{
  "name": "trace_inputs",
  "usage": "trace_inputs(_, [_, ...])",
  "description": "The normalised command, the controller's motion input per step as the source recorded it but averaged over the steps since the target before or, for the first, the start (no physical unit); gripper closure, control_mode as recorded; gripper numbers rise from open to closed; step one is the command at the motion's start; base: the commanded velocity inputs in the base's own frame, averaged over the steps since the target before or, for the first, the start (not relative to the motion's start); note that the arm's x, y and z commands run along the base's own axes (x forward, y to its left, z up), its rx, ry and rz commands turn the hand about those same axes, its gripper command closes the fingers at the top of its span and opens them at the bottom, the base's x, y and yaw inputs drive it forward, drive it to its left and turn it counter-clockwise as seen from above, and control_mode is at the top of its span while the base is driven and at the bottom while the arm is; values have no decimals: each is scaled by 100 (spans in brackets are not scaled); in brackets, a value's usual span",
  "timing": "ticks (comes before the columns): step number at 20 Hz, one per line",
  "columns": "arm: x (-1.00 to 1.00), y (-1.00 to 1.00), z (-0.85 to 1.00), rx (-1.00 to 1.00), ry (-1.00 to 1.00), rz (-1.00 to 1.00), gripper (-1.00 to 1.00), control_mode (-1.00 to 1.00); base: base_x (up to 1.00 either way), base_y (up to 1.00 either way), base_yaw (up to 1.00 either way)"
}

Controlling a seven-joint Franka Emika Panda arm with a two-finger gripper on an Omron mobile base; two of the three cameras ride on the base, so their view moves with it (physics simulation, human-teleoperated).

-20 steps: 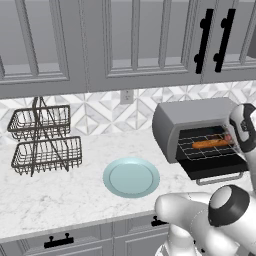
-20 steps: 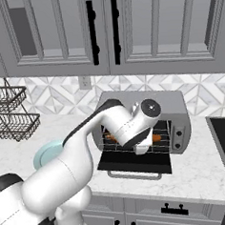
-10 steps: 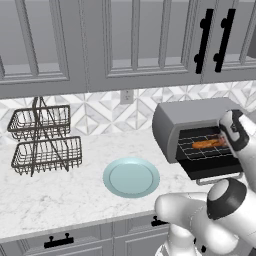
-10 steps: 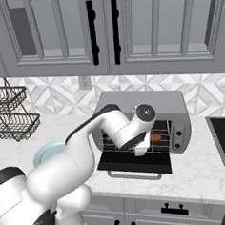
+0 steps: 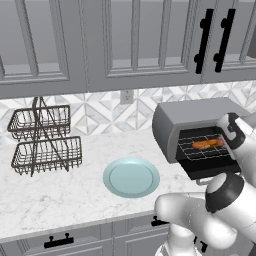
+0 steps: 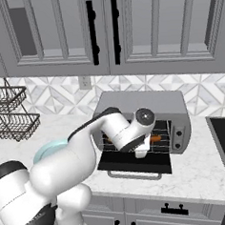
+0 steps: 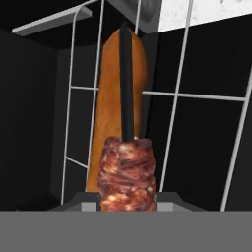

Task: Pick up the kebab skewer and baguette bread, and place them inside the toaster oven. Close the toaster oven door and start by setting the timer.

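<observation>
**Skewer held at the open toaster oven, loaf already on the rack**

The gripper point(image 6: 142, 151) is seen at the mouth of the toaster oven point(image 6: 147, 103), lowered just in front of the wire rack point(image 6: 160, 140). In the hand view, the kebab skewer point(image 7: 127, 172) is seen rising from between the finger tips at the bottom edge, so the jaws are taken to be clamped on it; the tips themselves are largely hidden by the reddish-brown meat chunks. The skewer's dark stick is pointed away from the hand, into the dark cavity, with the meat at the near end and the bare stick beyond it.

Behind the stick, the baguette bread point(image 7: 115, 98) is laid on the rack inside the oven. In the hand view its long axis is run nearly parallel to the skewer, the stick being drawn across its middle; whether the two are touching cannot be told. In the left base view the loaf point(image 5: 209, 144) is seen lying lengthwise across the rack, side to side in the opening.

The toaster oven door point(image 6: 135, 163) is folded down flat onto the counter point(image 6: 200, 174), its bar handle toward the front edge. The control strip point(image 6: 177, 135) is placed at the oven's right.

Farther left on the counter, a pale blue plate point(image 5: 131, 177) is set, and a two-tier wire basket point(image 5: 46, 141) is stood well beyond it by the tiled wall.
</observation>
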Motion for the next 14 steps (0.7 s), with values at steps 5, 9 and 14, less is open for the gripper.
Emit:
trace_inputs(5, [0, -5, 0, 0, 1, -4, 100, -100, 0, 0, 0])
trace_inputs(9, [11, -1, 0, 0, 0, -6, 100, -100, 0, 0, 0])
trace_inputs(14, [14, 0, 0, 0, 2, -5, 100, -100, 0, 0, 0])
